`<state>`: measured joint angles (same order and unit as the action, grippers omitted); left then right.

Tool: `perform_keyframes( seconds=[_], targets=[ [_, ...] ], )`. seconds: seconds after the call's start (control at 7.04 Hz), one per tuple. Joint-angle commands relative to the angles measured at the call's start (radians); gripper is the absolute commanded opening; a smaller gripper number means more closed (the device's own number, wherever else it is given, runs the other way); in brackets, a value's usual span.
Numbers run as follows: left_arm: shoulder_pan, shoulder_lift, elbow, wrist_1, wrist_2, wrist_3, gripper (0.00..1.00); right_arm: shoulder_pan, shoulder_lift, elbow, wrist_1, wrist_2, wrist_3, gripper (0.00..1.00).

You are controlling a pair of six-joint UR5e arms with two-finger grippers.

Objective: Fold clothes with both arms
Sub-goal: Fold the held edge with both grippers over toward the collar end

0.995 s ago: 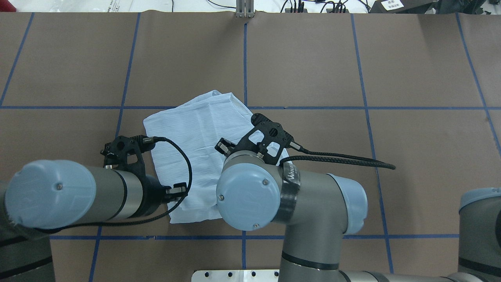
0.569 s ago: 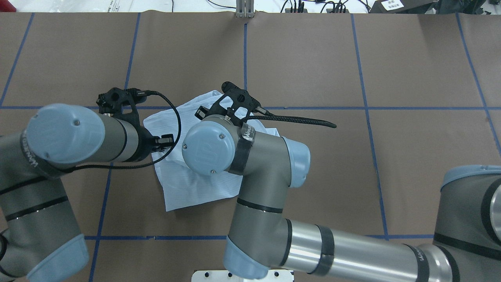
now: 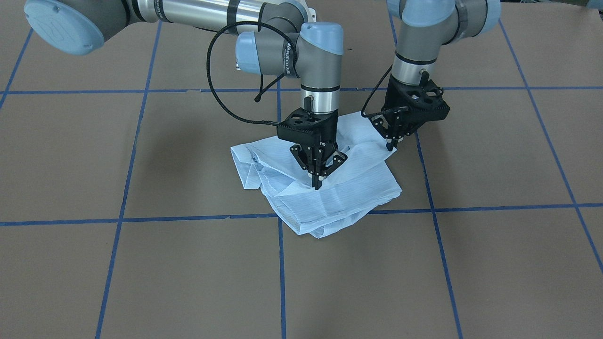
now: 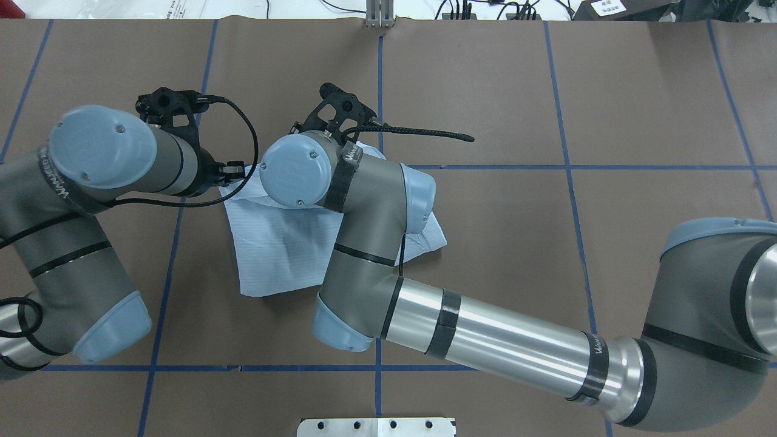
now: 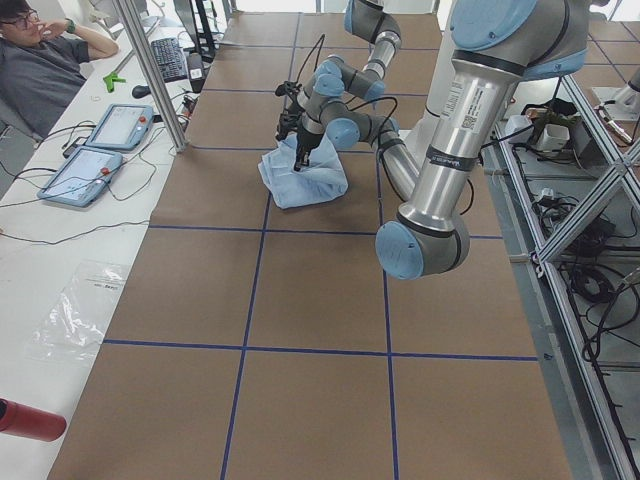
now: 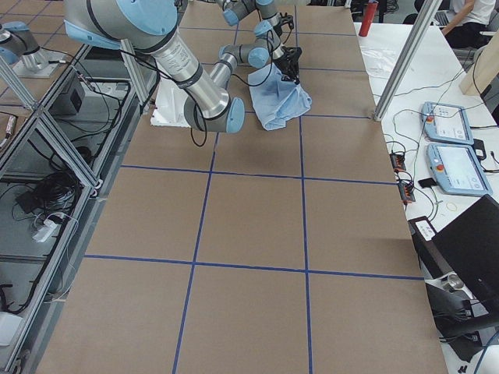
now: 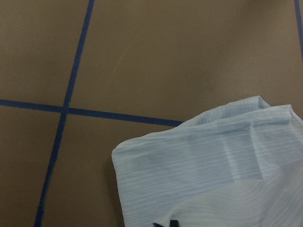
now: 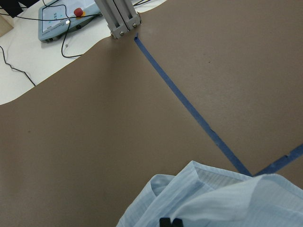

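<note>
White lettering ran along a black band [image 3: 288, 55] on the right arm [image 3: 198, 12]. It began "WAN" and seemed to read "WANEED"; the rest was unclear. Like lettering stood on a second band [image 4: 53, 176] on the left arm [image 4: 91, 243]. A white sticker [image 5: 463, 100] on that arm and a white label [image 4: 609, 7] beyond the table [image 4: 637, 91] carried print too small to read.

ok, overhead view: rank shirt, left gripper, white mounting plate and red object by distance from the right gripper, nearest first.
1. shirt: pinched by the right gripper itself.
2. left gripper: beside it, at the shirt's left edge.
3. white mounting plate: near table edge, by the robot.
4. red object: far-left corner of the view.
</note>
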<state>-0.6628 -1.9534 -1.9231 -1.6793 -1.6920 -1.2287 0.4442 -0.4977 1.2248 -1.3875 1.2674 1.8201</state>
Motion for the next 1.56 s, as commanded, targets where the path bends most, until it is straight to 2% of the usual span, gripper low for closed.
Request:
perform_keyframes(
  seconds=[0.0, 0.43, 0.71, 0.85, 1.0, 1.14, 1.28, 1.42],
  targets=[
    [-0.024, -0.002, 0.152, -0.153, 0.0, 0.014, 0.0, 0.013, 0.033, -0.091, 0.071, 0.001, -0.036, 0.0],
    [-0.079, -0.062, 0.283, -0.214, 0.0, 0.112, 0.0, 0.025, 0.039, -0.128, 0.09, 0.003, -0.057, 0.0],
    [-0.098, -0.068, 0.364, -0.304, 0.0, 0.118, 0.0, 0.034, 0.071, -0.221, 0.177, 0.001, -0.058, 0.0],
    [-0.098, -0.073, 0.392, -0.33, 0.0, 0.118, 0.29, 0.04, 0.073, -0.225, 0.18, 0.003, -0.058, 0.64],
    [-0.101, -0.074, 0.398, -0.335, 0.0, 0.189, 0.99, 0.056, 0.076, -0.225, 0.18, 0.019, -0.096, 1.0],
    [-0.121, -0.074, 0.397, -0.365, -0.008, 0.246, 1.0, 0.067, 0.076, -0.225, 0.179, 0.038, -0.116, 1.0],
    [-0.151, -0.073, 0.388, -0.369, -0.04, 0.33, 1.0, 0.094, 0.094, -0.223, 0.171, 0.105, -0.157, 1.0],
    [-0.194, -0.056, 0.348, -0.367, -0.137, 0.418, 1.0, 0.129, 0.1, -0.212, 0.13, 0.194, -0.192, 1.0]
  ],
)
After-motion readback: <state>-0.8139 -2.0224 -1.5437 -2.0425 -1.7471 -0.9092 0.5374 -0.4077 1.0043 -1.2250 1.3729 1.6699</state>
